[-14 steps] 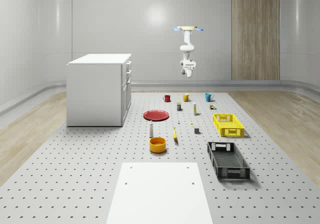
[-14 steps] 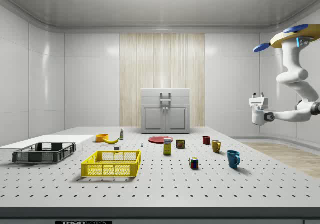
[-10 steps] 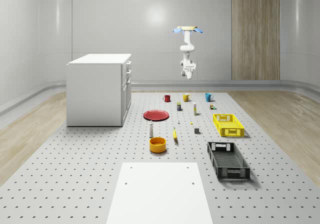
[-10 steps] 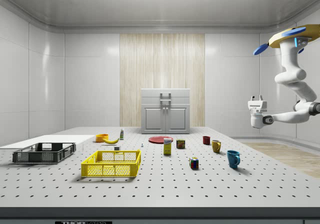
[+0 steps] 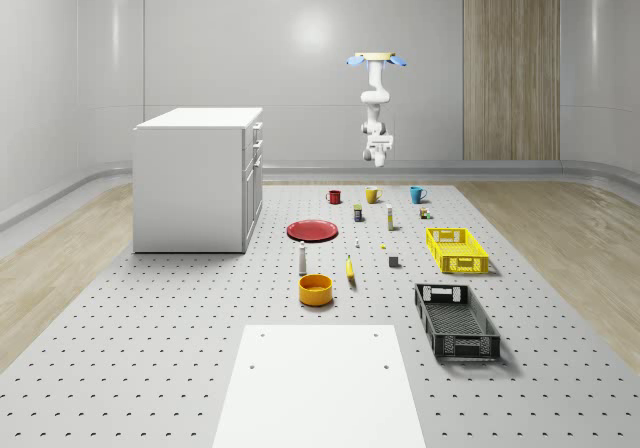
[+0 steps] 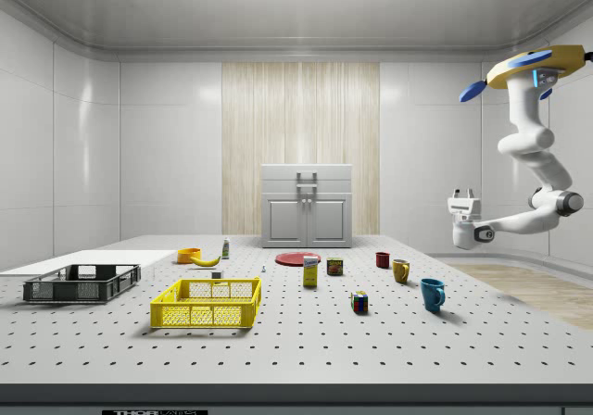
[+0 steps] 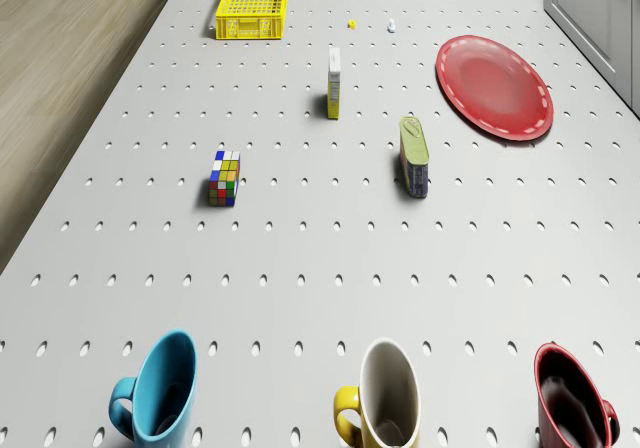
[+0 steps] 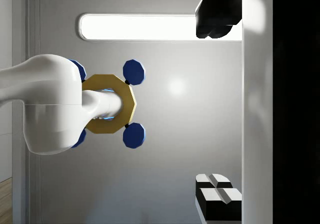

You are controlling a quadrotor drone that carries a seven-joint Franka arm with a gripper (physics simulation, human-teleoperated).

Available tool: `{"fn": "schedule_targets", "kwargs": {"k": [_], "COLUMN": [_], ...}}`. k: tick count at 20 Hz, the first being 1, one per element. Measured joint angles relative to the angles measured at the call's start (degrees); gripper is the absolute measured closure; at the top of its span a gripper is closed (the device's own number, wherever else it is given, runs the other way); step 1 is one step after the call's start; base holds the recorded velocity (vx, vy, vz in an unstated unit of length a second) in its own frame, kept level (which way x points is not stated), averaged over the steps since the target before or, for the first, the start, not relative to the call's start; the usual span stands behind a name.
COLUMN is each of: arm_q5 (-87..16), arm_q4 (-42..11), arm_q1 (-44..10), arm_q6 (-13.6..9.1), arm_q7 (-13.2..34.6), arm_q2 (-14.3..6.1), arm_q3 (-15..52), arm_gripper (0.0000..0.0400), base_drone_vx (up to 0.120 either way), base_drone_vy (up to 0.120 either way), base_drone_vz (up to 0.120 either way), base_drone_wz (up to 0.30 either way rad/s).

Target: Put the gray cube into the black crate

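While the drone (image 6: 536,68) hovers beyond the mugs' end of the table (image 5: 180,348), its jaws stand open, empty.

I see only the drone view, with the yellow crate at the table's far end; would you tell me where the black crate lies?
Observer: The black crate sits in line with the yellow crate, nearer the whole-scene camera, and nothing is in it.
Operator: Thank you. How high is the drone?
Observer: The drone hovers well above the table, on the side view's right of the blue mug.
Operator: And where is the gripper?
Observer: The gripper hangs in the air below the drone, pointing upward, far from the gray cube.
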Motion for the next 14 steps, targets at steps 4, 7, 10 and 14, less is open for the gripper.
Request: {"fn": "schedule_targets", "kwargs": {"k": [4,7,10,14], "arm_q5": [0.02,0.02,0.03,0.03], "arm_q4": [1.45,1.93,2.13,2.18], "arm_q1": [-0.04,-0.07,-0.10,-0.13], "arm_q6": [-0.74,-0.94,-0.97,-0.90], "arm_q7": [-0.02,-0.03,-0.04,-0.05], "arm_q2": [0.53,0.68,0.71,0.67], "arm_q3": [0.03,0.04,0.06,0.08], "arm_gripper": [0.0000,0.0000,0.0000,0.0000], "base_drone_vx": [0.120,0.120,0.120,0.120], "base_drone_vy": [0.000,0.000,0.000,0.000], "base_drone_vz": [0.000,0.000,0.000,0.000], "base_drone_wz": [0.000,0.000,0.000,0.000]}}
